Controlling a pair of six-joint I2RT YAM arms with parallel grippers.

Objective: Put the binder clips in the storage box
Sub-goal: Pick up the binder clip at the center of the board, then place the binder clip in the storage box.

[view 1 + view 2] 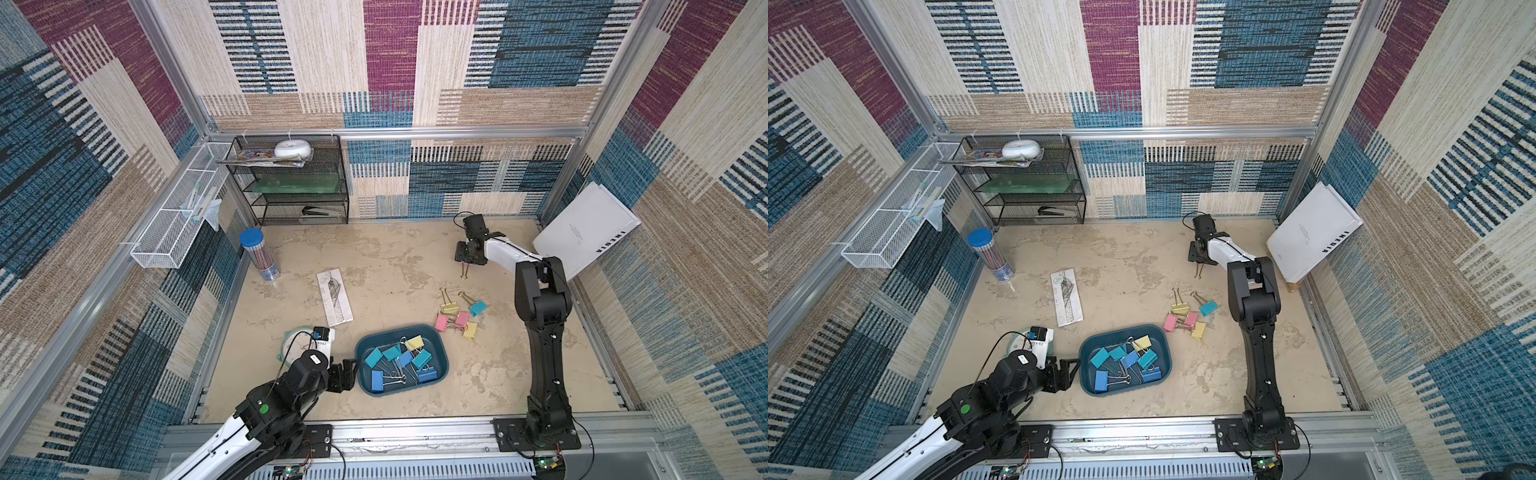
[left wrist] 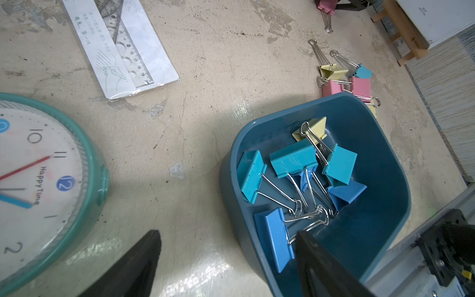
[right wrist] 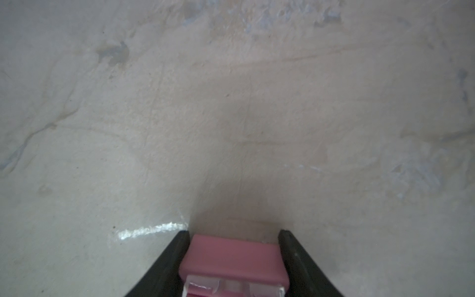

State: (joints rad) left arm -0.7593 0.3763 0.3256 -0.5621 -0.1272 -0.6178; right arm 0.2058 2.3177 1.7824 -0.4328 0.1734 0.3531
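The dark teal storage box (image 1: 441, 345) (image 1: 1165, 347) sits near the table's front middle and holds several binder clips (image 1: 398, 360) (image 2: 295, 159) in teal, blue and yellow. More binder clips (image 1: 459, 318) (image 1: 1188, 318) (image 2: 344, 79), pink, yellow and teal, lie loose on the table right of the box. My left gripper (image 1: 353, 370) (image 2: 227, 232) is open and hovers just left of the box. Far back right, my right gripper (image 1: 467, 259) (image 3: 234, 232) is low on the table. Its fingers press both sides of a pink binder clip (image 3: 231, 257), whose wire handles (image 1: 464, 271) stick out toward the front.
A teal-rimmed clock (image 2: 51, 167) lies under my left arm. A packaged ruler (image 1: 334, 297) lies behind the box and a pencil tube (image 1: 259, 255) stands at the left. A black mesh rack (image 1: 299, 178), a white wire basket (image 1: 178, 216) and a leaning white book (image 1: 590, 228) line the walls.
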